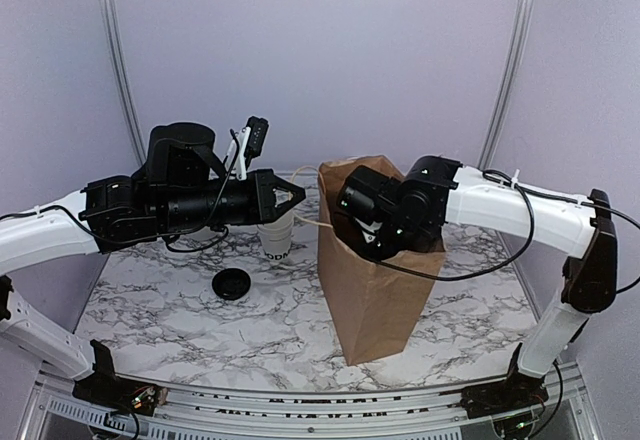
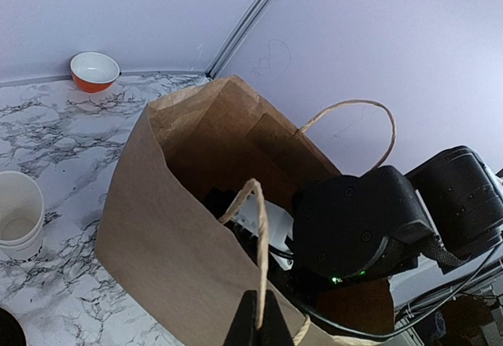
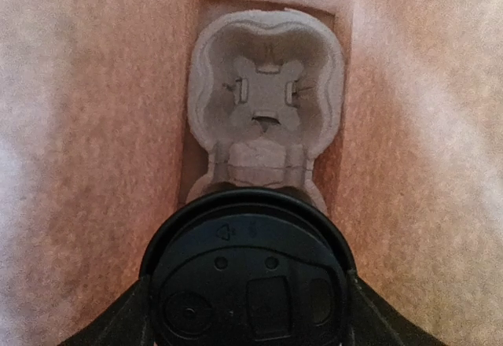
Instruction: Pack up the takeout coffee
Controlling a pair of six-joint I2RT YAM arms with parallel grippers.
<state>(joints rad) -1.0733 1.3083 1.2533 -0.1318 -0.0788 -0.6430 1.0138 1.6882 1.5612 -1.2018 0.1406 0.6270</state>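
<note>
The takeout coffee shows only as its black lid, deep inside the brown paper bag. It is over the near pocket of a grey pulp cup carrier on the bag's floor. My right gripper reaches down into the bag, with one of its fingers on each side of the lid. They are opening and no longer press on the cup. My left gripper is shut on the bag's near twine handle and holds it up beside the bag's mouth.
A stack of nested white cups stands left of the bag, and a loose black lid lies in front of it. An orange bowl sits by the back wall. The bag's far handle stands up behind my right wrist.
</note>
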